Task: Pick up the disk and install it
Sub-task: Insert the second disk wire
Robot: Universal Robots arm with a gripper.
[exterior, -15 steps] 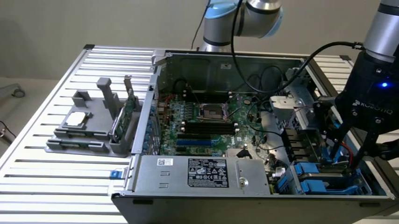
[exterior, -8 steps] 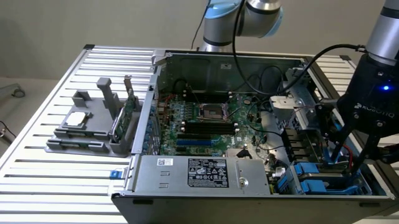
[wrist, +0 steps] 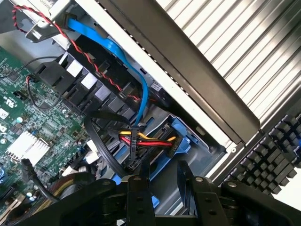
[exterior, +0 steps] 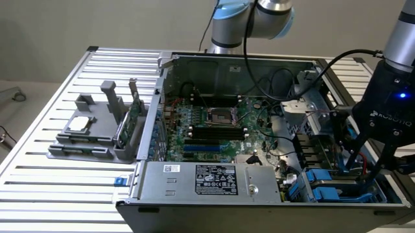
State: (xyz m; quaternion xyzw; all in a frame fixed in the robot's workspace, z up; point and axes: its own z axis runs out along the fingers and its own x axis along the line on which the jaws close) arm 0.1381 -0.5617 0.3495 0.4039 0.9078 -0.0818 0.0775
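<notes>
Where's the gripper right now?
At the exterior view's right, the gripper reaches down into the computer case, by the blue carriers in its near corner.

Bright, even light, glare on the slatted table (wrist: 254, 42) (whitest in the wrist view), shadow inside the case (exterior: 220, 73)

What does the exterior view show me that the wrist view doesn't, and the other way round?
Exterior view adds: the grey holder on the slatted table, carrying the silver chip and green card, plus the labelled power supply. Wrist view adds: the yellow, red and black wire bundle and the blue flat cable. Both: the pincer down at the drive bay, the blue carrier bracket by it, and the green motherboard.
</notes>
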